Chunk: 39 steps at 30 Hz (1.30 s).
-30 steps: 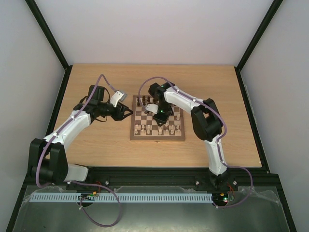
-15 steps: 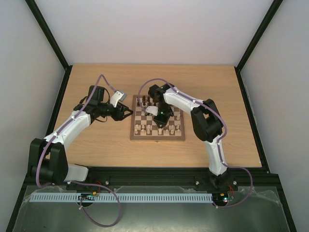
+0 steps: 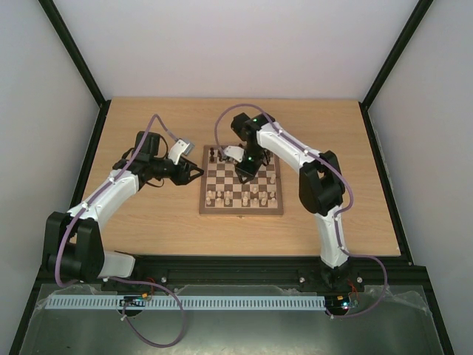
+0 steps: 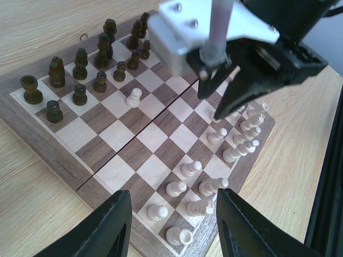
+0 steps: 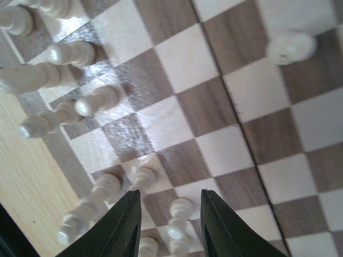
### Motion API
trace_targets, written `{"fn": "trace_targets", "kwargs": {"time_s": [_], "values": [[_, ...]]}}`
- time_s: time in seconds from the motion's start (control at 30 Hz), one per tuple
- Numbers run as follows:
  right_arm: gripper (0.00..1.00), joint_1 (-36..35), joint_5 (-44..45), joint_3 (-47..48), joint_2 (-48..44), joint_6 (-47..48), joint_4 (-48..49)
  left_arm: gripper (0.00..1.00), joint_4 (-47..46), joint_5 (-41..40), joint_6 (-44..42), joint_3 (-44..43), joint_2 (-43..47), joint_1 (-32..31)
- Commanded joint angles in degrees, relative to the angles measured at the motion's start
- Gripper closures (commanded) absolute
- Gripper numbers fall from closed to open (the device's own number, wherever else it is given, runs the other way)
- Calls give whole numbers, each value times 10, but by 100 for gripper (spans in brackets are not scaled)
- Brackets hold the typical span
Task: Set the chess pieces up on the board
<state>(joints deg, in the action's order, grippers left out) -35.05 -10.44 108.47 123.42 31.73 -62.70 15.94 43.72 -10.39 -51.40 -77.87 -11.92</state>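
Two grippers in view, both empty.

- Left gripper: fingers spread wide, nothing between them, hovering at the edge of the board, with the tabletop beneath and to its left.
- Directly ahead of those fingers are the cream pieces, crowded in two rows along the board's near side. All look upright.
- Above the cream rows, farther ahead, is the right gripper. Its jaws are apart and carry nothing. Its wrist view shows cream pawns on the board below the gap, not gripped.
- Beyond the right gripper a lone cream pawn stands upright, well apart from its own rows and just short of the dark side.
- Farthest out are the dark pieces, ranked in two rows.

Judgement: setup is nearly done, and the arm is between picks. The lone pawn looks like the straggler. The next move calls for the right gripper to cross to it, straddle its head, close, lift clear and carry it back. I cannot tell which cream square is free. Spacing there is tight, so lower it carefully.
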Motion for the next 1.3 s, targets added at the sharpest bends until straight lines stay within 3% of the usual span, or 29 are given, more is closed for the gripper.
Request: {"fn": "trace_targets", "kwargs": {"time_s": [0.0, 0.2, 0.3, 1.27], "values": [[70, 28, -1, 22, -13, -12, -35, 53, -7, 15, 1, 3, 8, 2], [91, 45, 65, 4, 1, -22, 0, 53, -6, 15, 2, 2, 8, 2], [96, 46, 75, -8, 5, -18, 8, 53, -6, 15, 2, 4, 11, 2], [95, 16, 19, -102, -2, 11, -1, 53, -17, 16, 11, 13, 9, 4]]}}
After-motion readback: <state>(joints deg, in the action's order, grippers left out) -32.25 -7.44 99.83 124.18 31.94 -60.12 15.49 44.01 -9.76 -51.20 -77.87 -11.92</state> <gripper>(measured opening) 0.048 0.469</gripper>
